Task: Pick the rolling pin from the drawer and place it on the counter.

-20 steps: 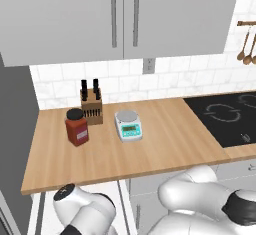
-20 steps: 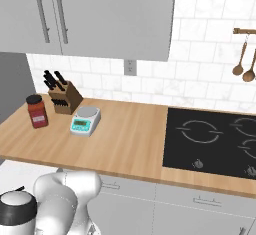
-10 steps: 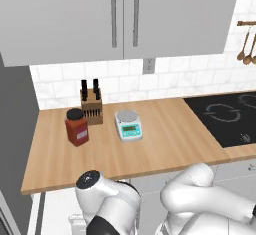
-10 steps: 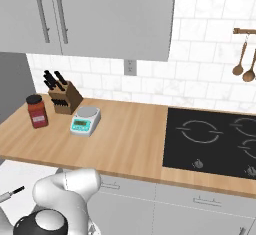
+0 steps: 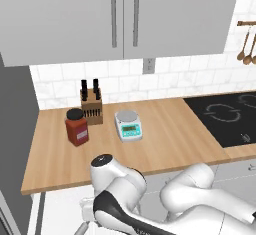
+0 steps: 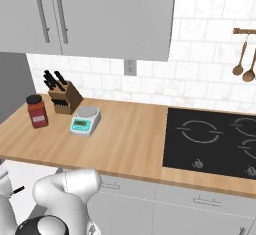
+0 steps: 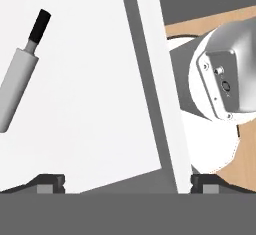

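Hand view, left to right: rolling pin (image 7: 17, 89) lies at the far left on the flat white floor of the open drawer (image 7: 95, 104), tilted, one black handle pointing up, lower end running out of frame. Nothing touches it. Drawer's right side wall runs as a pale slanted band through the middle. Gripper (image 7: 127, 181) at the bottom, the two fingertips (image 7: 47, 181) standing far apart, as wide as they go, nothing between them. The pin sits well off to the left of the gap, not under it.

Left base view, left to right: red jar (image 5: 76, 126), knife block (image 5: 91, 105), scale (image 5: 128, 125) on the counter (image 5: 170, 139), cooktop (image 5: 227, 119) at right. Arm bent down low in front of the counter edge, hand partly in view behind it.

Right base view: same row, jar, block, scale, then bare wood, then cooktop. Plenty of free plank between scale and cooktop.

Progress, as judged: drawer is already open, pin still inside and ungrasped, so early stage. Left to do: shift the hand over the pin, line the jaws across its barrel, descend, close, lift out, carry up, set it on the counter. Pin is round, may roll when nudged or once released.
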